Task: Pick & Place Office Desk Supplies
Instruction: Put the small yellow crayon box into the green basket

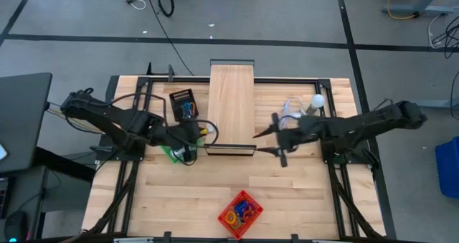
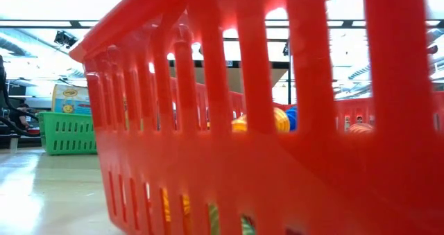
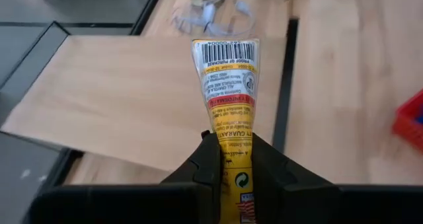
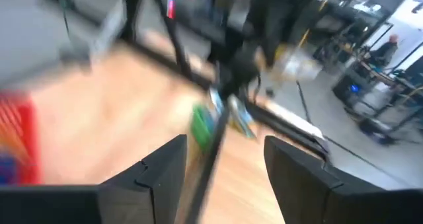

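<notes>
My left gripper [image 3: 234, 143] is shut on a yellow crayon box [image 3: 228, 85] with a barcode. In the high view it [image 1: 199, 131] hovers by the near left corner of the long pale wooden box [image 1: 232, 103], just above a green basket [image 1: 172, 154]. My right gripper [image 1: 277, 138] stands open right of the wooden box and touches nothing; its wrist view shows the gap between its fingers [image 4: 225, 154]. A red basket [image 1: 240, 214] near the table's near edge holds several coloured loops [image 1: 239, 213]. In the low view another crayon box [image 2: 69, 100] shows above the green basket [image 2: 68, 132]. My left gripper pinches the crayon box between its two fingers [image 3: 210, 159], on the box's two long sides near the end closest to the wrist [image 3: 232, 159]. The fingers lie along the box, slanting down toward the table's right. The box is lifted clear, its barcode end [image 3: 225, 52] sticking out ahead.
A black tray [image 1: 182, 105] with small coloured items lies left of the wooden box. A white round bulb [image 1: 316, 101] with a coiled cable sits behind my right arm. The red basket [image 2: 277, 159] fills most of the low view. Bare wood lies between both baskets.
</notes>
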